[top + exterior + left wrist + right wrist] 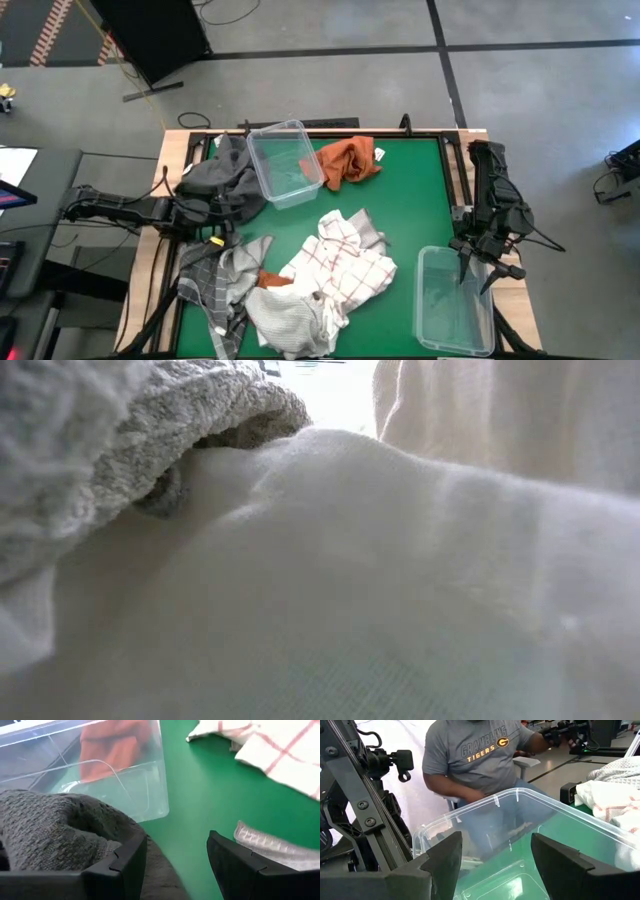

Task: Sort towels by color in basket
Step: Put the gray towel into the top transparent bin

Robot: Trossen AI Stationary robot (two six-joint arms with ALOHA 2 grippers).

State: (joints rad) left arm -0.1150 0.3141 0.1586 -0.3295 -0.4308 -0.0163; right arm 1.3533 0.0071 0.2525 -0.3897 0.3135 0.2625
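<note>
1. On the green bench (410, 200) lie at least six soft towels. The dark grey towel (222, 175) sits by the left side, touching one clear bin (286, 163). The rust-orange towel (349, 160) lies just past that bin on its other side.
2. Near the front, the grey plaid towel (215, 275), the white towel with red grid lines (340, 255) and the light grey textured towel (285, 318) are heaped together and overlap.
3. All the towels look light and floppy. They will sag and drag when lifted, so it is best to pinch a raised fold or a bunched edge, not a flat spot.
4. The left gripper (176, 851) hangs low right by the dark grey towel. Its jaws stand apart and hold nothing, with the knit cloth pressed against one jaw.
5. The right gripper (496, 854) waits above a second clear bin (455, 303) at the front right, jaws open and empty.
6. Both bins look empty, so no sorting shows yet.
7. The bench top is smooth and flat, so cloth may slide.
8. Around it is grey floor. A person (480, 760) sits beyond the bench. The low view is covered by cloth, maybe the white towel.
</note>
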